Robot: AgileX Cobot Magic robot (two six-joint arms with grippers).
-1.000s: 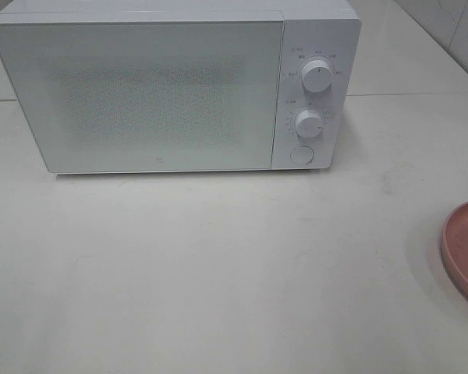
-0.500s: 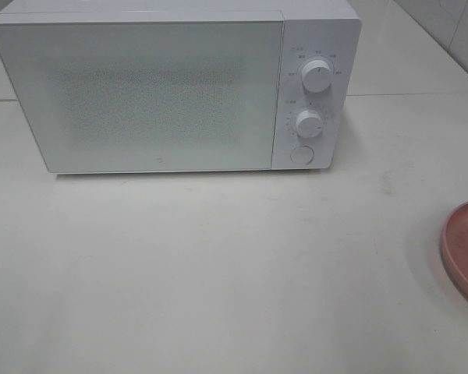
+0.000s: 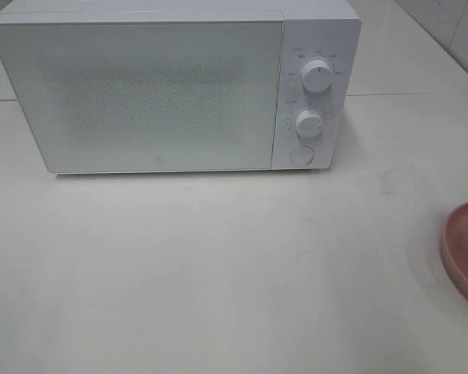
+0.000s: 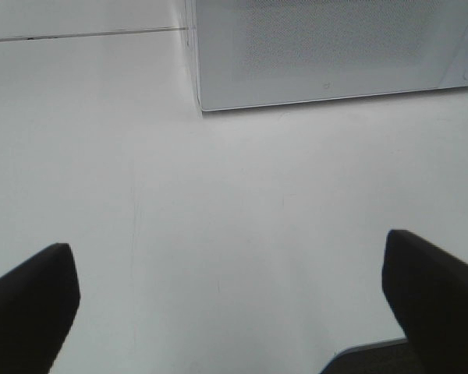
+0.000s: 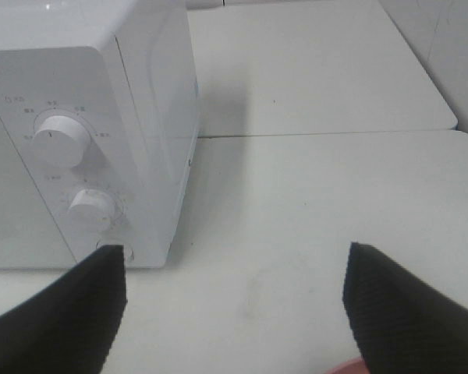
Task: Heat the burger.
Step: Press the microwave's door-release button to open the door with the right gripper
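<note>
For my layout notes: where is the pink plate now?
Exterior high view: the pink plate sits on the table at the right edge, partly cut off, forward and right of the microwave.

White table [image 3: 218, 273]: microwave [image 3: 164, 93], pink plate [image 3: 466, 249]

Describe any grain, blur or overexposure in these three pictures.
Exterior high: speckled grain over the microwave door, soft shadow below it. Left wrist: the table nearly washed out, the left gripper dark and soft-edged. Right wrist: the right gripper dark too; the dials sharp.
</note>
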